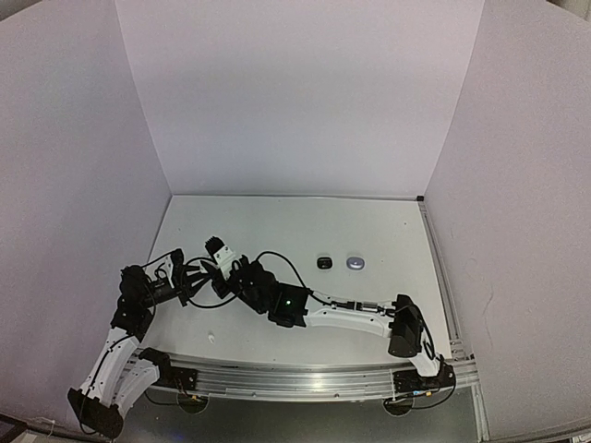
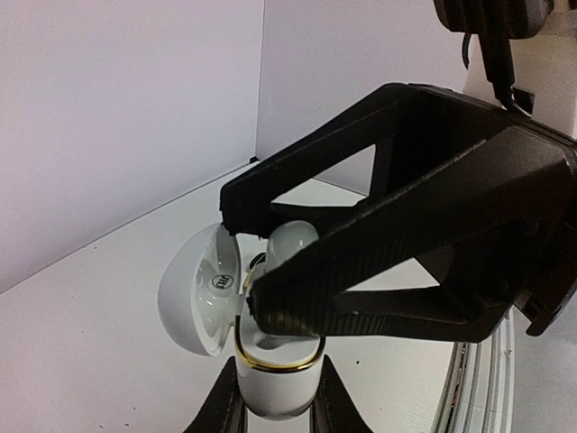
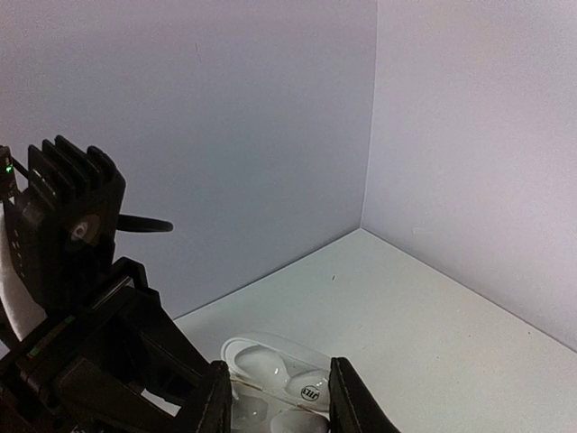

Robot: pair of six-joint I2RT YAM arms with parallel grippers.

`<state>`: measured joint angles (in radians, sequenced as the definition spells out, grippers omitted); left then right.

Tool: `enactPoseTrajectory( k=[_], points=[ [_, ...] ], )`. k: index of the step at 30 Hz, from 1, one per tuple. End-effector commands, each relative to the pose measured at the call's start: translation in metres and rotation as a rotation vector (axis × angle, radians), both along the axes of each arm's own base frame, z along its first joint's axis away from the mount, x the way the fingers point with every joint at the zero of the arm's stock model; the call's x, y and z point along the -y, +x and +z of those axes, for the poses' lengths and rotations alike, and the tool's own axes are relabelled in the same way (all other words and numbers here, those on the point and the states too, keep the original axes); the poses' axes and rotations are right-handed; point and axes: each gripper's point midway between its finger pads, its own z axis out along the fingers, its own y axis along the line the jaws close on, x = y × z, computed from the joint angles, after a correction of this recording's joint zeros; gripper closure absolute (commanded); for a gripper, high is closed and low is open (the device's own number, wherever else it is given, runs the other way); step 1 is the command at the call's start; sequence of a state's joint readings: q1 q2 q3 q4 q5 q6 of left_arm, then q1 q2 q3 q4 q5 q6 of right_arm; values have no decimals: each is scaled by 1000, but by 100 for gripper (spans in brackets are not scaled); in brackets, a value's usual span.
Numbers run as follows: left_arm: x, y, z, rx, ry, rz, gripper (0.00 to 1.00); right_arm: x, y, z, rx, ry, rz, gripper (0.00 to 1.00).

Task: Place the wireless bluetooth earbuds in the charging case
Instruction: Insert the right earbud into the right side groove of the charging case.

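Observation:
My left gripper [image 2: 278, 390] is shut on the base of a white charging case [image 2: 275, 383] with a gold rim. The case stands upright, and its lid [image 2: 194, 289] hangs open to the left. A white earbud [image 2: 293, 242] sits in the case's top. My right gripper [image 2: 243, 257] reaches over it, open, with a finger on either side of the bud. In the right wrist view the open lid [image 3: 279, 359] and the earbud [image 3: 299, 421] lie between the parted fingers [image 3: 216, 397]. From above, both grippers [image 1: 194, 277] [image 1: 222, 260] meet left of centre.
A black case [image 1: 324, 263] and a silvery grey case [image 1: 355, 263] lie side by side mid-table, right of the grippers. A tiny white bud-like thing [image 1: 211, 338] lies near the front edge. White walls close in the left, back and right. A metal rail [image 1: 305, 378] runs along the front.

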<state>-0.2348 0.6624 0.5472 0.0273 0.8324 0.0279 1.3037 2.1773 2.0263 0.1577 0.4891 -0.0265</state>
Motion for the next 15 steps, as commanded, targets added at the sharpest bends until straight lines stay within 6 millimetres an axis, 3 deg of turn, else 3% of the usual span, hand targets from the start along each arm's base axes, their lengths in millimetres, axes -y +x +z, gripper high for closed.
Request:
enactPoseTrajectory(
  k=[1,11,15],
  points=[
    [3,-6,18,50,-26,-30,100,-2,-6,26,11,54,17,64],
    [3,-7,17,48,-26,-33,100,2,-11,39,21,71,39,59],
    [2,-6,17,49,-26,-28,100,7,-19,62,27,110,83,59]
  ],
)
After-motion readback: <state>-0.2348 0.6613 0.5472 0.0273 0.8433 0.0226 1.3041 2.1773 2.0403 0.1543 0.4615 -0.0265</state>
